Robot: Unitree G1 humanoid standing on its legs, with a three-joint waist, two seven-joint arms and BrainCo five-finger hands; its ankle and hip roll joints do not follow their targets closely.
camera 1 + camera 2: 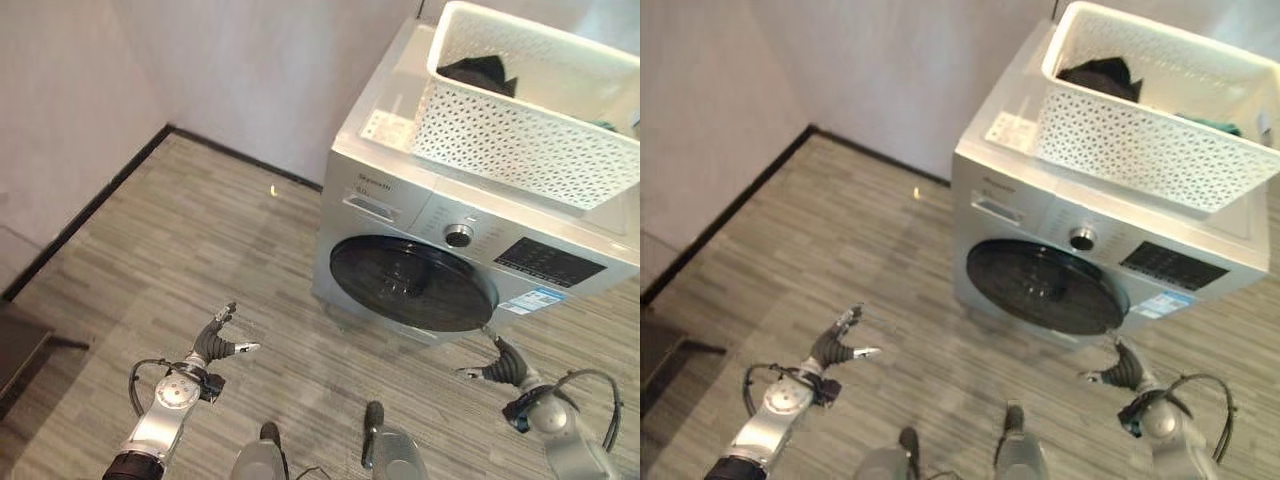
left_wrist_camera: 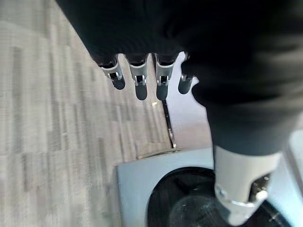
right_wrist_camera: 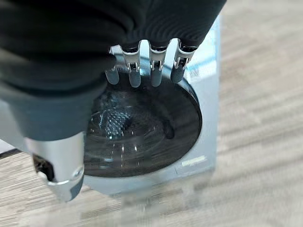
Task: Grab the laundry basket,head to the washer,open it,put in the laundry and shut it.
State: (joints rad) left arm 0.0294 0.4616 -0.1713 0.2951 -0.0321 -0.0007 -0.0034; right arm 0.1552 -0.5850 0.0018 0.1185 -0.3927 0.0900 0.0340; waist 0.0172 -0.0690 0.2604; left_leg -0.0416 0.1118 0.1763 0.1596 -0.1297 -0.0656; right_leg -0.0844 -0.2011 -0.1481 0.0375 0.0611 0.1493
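Basket (image 1: 520, 130), one, sits atop one washer (image 1: 440, 250), door shut; left robot hand (image 1: 215, 343) and right robot hand (image 1: 503, 367) both released.

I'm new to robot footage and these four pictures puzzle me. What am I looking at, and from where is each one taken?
Two pictures come from the robot's head, looking down. They show a silver washing machine with its round dark door shut, standing on a wood-patterned floor. On top of it sits a white laundry basket with dark clothes inside. The robot's left hand and right hand hang low in front of the machine, fingers relaxed, holding nothing. The other two pictures come from cameras on the wrists: each looks along that hand's fingers toward the washer's door, the right one from closer.
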